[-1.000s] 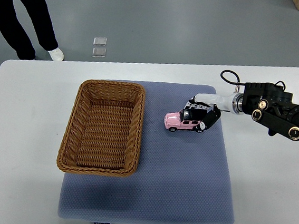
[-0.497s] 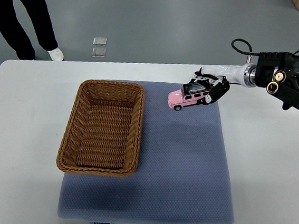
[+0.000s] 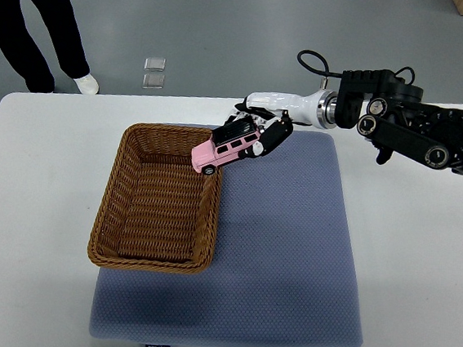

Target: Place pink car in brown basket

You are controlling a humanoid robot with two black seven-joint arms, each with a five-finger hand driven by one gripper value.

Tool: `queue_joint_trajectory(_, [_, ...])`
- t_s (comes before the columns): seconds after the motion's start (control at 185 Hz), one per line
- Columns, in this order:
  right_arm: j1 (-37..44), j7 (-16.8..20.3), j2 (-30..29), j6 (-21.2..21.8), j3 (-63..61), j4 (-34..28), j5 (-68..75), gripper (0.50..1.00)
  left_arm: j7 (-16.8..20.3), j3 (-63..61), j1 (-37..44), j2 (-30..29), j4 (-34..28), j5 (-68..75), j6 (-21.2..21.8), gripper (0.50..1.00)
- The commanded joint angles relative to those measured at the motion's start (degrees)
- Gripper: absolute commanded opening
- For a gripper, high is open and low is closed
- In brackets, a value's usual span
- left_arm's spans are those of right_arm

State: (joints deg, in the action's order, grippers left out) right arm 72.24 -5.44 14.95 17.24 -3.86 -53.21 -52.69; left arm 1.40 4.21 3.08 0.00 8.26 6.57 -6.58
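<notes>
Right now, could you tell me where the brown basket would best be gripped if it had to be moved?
Grip the brown basket by a long side rim, coming from above. Its woven rim is thick and open-topped, with no handles visible. The left rim is free; the right hand holds the pink car over the far right corner.

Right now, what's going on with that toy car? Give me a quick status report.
Right hand shut on pink car, tilted nose-down over brown basket's right rim. Left arm not in view. Nothing blocking the basket.
</notes>
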Motion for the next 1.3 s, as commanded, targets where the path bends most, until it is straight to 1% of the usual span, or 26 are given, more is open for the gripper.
queue_joint_trajectory(0.0, [0.0, -0.5, -3.9, -0.4, 0.0, 0.5, 0.7, 0.504, 0.0, 0.0, 0.0, 0.0, 0.1, 0.0, -0.2, 1.0])
queue_joint_trajectory(0.178, [-0.3, -0.7, -10.9, -1.9, 0.2, 4.2, 0.4, 0.507, 0.0, 0.0, 0.0, 0.0, 0.1, 0.0, -0.3, 1.0])
queue_joint_trajectory(0.341, [-0.9, -1.2, -14.8, -4.1, 1.0, 6.8, -0.3, 0.513, 0.0, 0.0, 0.0, 0.0, 0.1, 0.0, -0.4, 1.0])
queue_joint_trajectory(0.535, [-3.6, -2.1, -14.9, -6.7, 1.6, 9.5, -2.2, 0.535, 0.0, 0.0, 0.0, 0.0, 0.1, 0.0, -0.5, 1.0])
queue_joint_trajectory(0.605, [-4.7, -3.0, -14.9, -7.8, 1.9, 9.9, -3.7, 0.568, 0.0, 0.0, 0.0, 0.0, 0.1, 0.0, -0.5, 1.0])
queue_joint_trajectory(0.784, [-6.5, -4.0, -14.9, -9.3, 2.4, 10.0, -4.6, 0.611, 0.0, 0.0, 0.0, 0.0, 0.1, 0.0, -0.5, 1.0])
queue_joint_trajectory(0.838, [-6.8, -4.1, -14.9, -9.4, 2.3, 10.0, -4.6, 0.637, 0.0, 0.0, 0.0, 0.0, 0.1, 0.0, -0.5, 1.0])
queue_joint_trajectory(0.859, [-6.8, -4.1, -14.9, -9.4, 2.3, 10.0, -4.6, 0.658, 0.0, 0.0, 0.0, 0.0, 0.1, 0.0, -0.5, 1.0])
queue_joint_trajectory(0.865, [-6.8, -4.1, -14.9, -9.4, 2.3, 10.0, -4.6, 0.674, 0.0, 0.0, 0.0, 0.0, 0.1, 0.0, -0.5, 1.0])
queue_joint_trajectory(0.87, [-6.8, -4.1, -14.9, -9.4, 2.3, 10.0, -4.6, 0.674, 0.0, 0.0, 0.0, 0.0, 0.1, 0.0, -0.5, 1.0])
queue_joint_trajectory(0.876, [-6.8, -4.1, -14.9, -9.4, 2.3, 10.0, -4.6, 0.696, 0.0, 0.0, 0.0, 0.0, 0.1, 0.0, -0.5, 1.0])
queue_joint_trajectory(0.881, [-6.8, -4.1, -14.9, -9.4, 2.3, 10.0, -4.6, 0.697, 0.0, 0.0, 0.0, 0.0, 0.1, 0.0, -0.5, 1.0])
queue_joint_trajectory(0.886, [-6.8, -4.1, -14.9, -9.4, 2.2, 10.0, -4.6, 0.719, 0.0, 0.0, 0.0, 0.0, 0.1, 0.0, -0.5, 1.0])
queue_joint_trajectory(0.892, [-6.8, -4.1, -14.9, -9.4, 2.2, 10.0, -4.6, 0.719, 0.0, 0.0, 0.0, 0.0, 0.1, 0.0, -0.5, 1.0])
queue_joint_trajectory(0.897, [-6.8, -4.1, -14.9, -9.4, 2.2, 10.0, -4.6, 0.737, 0.0, 0.0, 0.0, 0.0, 0.1, 0.0, -0.5, 1.0])
queue_joint_trajectory(0.903, [-6.8, -4.1, -14.9, -9.4, 2.2, 10.0, -4.6, 0.738, 0.0, 0.0, 0.0, 0.0, 0.1, 0.0, -0.5, 1.0])
queue_joint_trajectory(0.919, [-6.8, -4.1, -14.9, -9.4, 2.2, 10.0, -4.5, 0.768, 0.0, 0.0, 0.0, 0.0, 0.1, 0.0, -0.5, 1.0])
queue_joint_trajectory(0.924, [-6.8, -4.1, -14.9, -9.4, 2.2, 10.0, -4.5, 0.768, 0.0, 0.0, 0.0, 0.0, 0.1, 0.0, -0.5, 1.0])
queue_joint_trajectory(0.93, [-6.8, -4.1, -14.9, -9.4, 2.2, 10.0, -4.5, 0.784, 0.0, 0.0, 0.0, 0.0, 0.1, 0.0, -0.5, 1.0])
queue_joint_trajectory(0.989, [-6.8, -4.1, -14.9, -9.4, 2.1, 9.9, -4.4, 0.842, 0.0, 0.0, 0.0, 0.0, 0.1, 0.0, -0.5, 1.0])
queue_joint_trajectory(1.005, [-6.7, -4.1, -14.9, -9.4, 2.1, 9.9, -4.4, 0.866, 0.0, 0.0, 0.0, 0.0, 0.1, 0.0, -0.5, 1.0])
queue_joint_trajectory(1.032, [-6.7, -4.1, -14.9, -9.4, 1.9, 9.9, -4.4, 0.887, -0.1, 0.0, 0.0, 0.0, 0.1, 0.0, -0.5, 1.0])
queue_joint_trajectory(1.038, [-6.6, -4.1, -14.9, -9.4, 1.8, 9.9, -4.4, 0.899, 0.0, 0.0, 0.0, 0.0, 0.1, 0.0, -0.5, 1.0])
queue_joint_trajectory(1.07, [-6.5, -4.1, -14.9, -9.4, 1.6, 9.9, -4.2, 0.909, 0.0, 0.0, 0.0, 0.0, 0.1, 0.0, -0.5, 1.0])
queue_joint_trajectory(1.195, [-5.9, -4.1, -14.9, -9.3, 0.7, 9.9, -3.4, 0.913, 0.0, 0.0, 0.0, 0.0, 0.0, 0.0, -0.5, 1.0])
queue_joint_trajectory(1.292, [-5.4, -4.1, -14.9, -8.8, -4.0, 9.9, -3.0, 0.913, 0.0, 0.0, 0.0, 0.0, 0.1, 0.0, -0.5, 1.0])
